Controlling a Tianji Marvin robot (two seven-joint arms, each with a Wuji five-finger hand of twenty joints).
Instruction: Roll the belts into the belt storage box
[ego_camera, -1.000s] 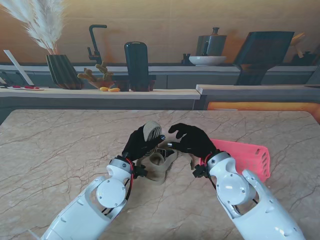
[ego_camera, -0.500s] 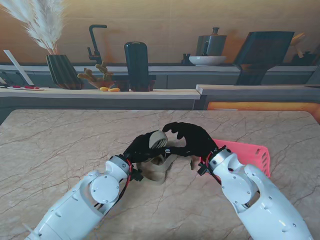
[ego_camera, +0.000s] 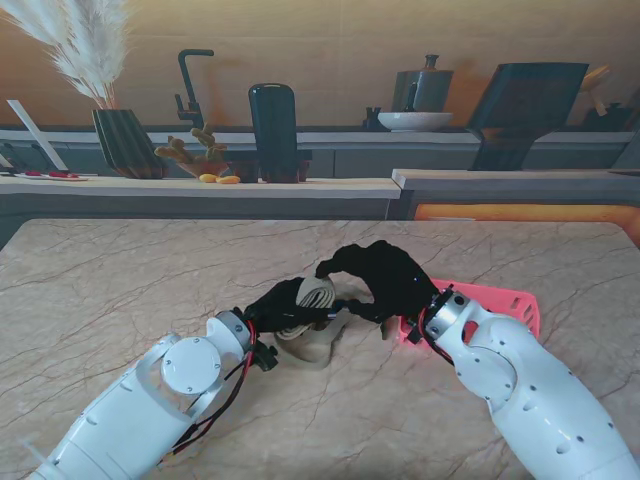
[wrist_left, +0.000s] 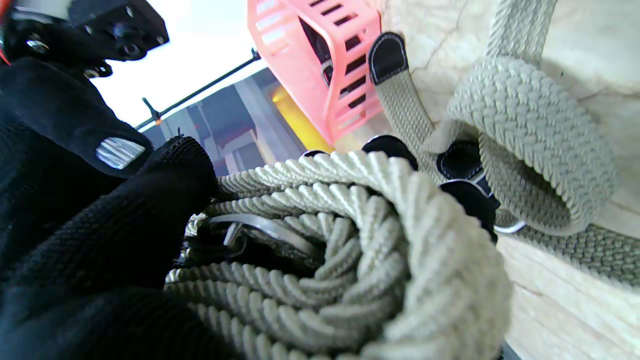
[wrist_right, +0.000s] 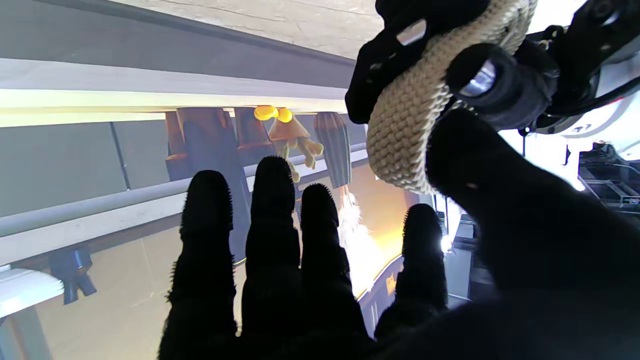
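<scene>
Left hand (ego_camera: 272, 303): fingers curled around the rolled woven belt (ego_camera: 316, 295).
Right hand (ego_camera: 380, 277): fingers spread, arched over the roll.
Pink storage box (ego_camera: 500, 305): partly hidden behind the right wrist.

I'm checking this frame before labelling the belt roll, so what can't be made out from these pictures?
- Pink storage box: its inside is hidden in the stand view by the right hand and forearm; the left wrist view shows only slotted walls and part of something dark inside.
- Loose belt on the table: mostly covered by both hands in the stand view.
- Rolled belt: whether the left hand alone holds it.
</scene>
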